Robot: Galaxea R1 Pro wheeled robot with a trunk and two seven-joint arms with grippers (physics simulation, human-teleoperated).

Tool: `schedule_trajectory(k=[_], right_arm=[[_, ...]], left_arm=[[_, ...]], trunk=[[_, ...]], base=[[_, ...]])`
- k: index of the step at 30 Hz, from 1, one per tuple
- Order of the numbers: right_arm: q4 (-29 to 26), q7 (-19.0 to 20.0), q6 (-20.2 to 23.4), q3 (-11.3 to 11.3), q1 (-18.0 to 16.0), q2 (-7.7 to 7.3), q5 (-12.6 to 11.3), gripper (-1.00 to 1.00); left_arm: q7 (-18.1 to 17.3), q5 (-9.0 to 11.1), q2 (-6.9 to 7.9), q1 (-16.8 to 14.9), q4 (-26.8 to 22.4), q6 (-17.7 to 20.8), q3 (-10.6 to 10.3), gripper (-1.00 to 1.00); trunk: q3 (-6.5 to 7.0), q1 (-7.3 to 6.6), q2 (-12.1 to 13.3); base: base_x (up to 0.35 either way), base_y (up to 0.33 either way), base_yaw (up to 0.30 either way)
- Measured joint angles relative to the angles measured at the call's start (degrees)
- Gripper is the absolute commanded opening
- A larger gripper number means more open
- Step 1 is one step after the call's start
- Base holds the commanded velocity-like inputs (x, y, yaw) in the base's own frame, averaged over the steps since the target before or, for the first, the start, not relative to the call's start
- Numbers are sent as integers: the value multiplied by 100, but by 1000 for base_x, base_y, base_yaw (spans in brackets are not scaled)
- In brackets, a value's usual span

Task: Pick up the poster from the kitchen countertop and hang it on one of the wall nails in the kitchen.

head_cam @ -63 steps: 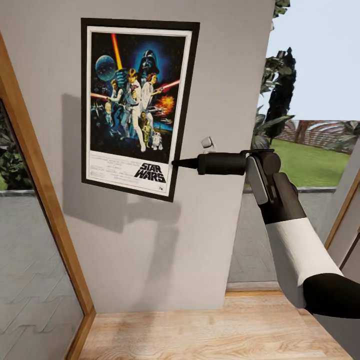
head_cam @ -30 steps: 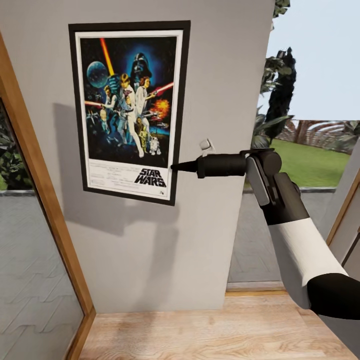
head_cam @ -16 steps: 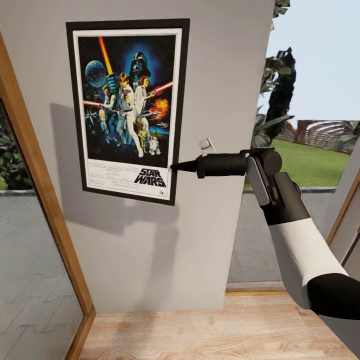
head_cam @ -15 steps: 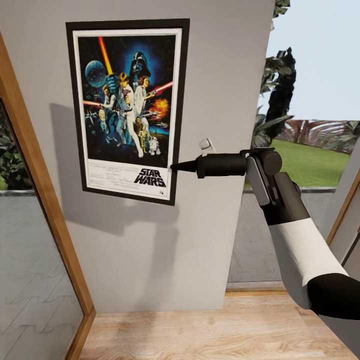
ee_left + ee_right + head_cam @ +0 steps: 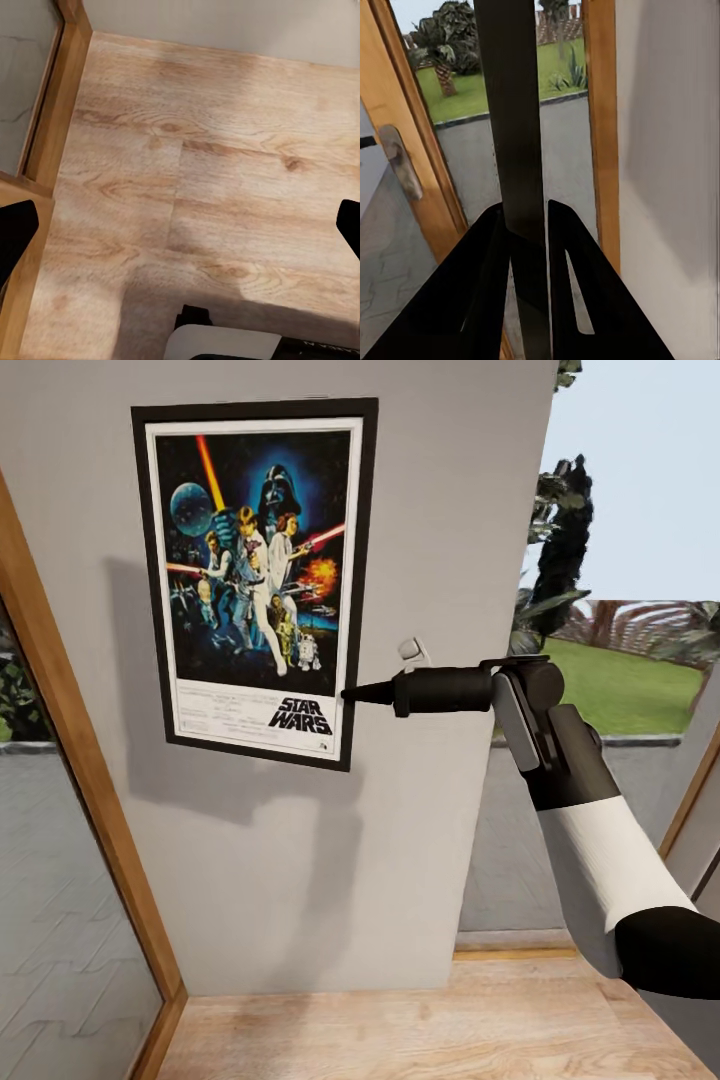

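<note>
A pale grey wall takes up most of the head view, standing between a wood-framed glass panel at the left and an opening at the right that looks out on a lawn and trees under blue sky. A wooden floor runs along the wall's foot, and the left wrist view looks straight down on the same planks.

The poster sits upright and nearly square against the wall at the upper left, its black frame and white border around dark blue artwork, with the "STAR WARS" title at the bottom. It throws a soft shadow on the wall below and to its left.

The right arm reaches in from the lower right, white forearm and black wrist, with the right gripper pointing left at the poster's lower right edge. In the right wrist view the right gripper has its fingers closed on the poster's dark edge, which runs up between them.

The left gripper hangs over the floor with its fingertips spread wide apart at the two sides of the left wrist view, holding nothing.

A small white fitting sticks out of the wall just above the right gripper.
</note>
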Motion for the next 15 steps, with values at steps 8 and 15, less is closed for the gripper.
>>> schedule_trajectory(k=[8, 15], right_arm=[[0, 0, 1, 3, 0, -42, 5, -100], [-230, 37, 7, 226, -2, -213, -6, -100]], left_arm=[[0, 0, 0, 0, -7, 0, 0, 100], [0, 0, 0, 0, -9, 0, 0, 100]], trunk=[[0, 2, 0], [0, 2, 0]], base=[[58, 0, 0], [3, 0, 0]])
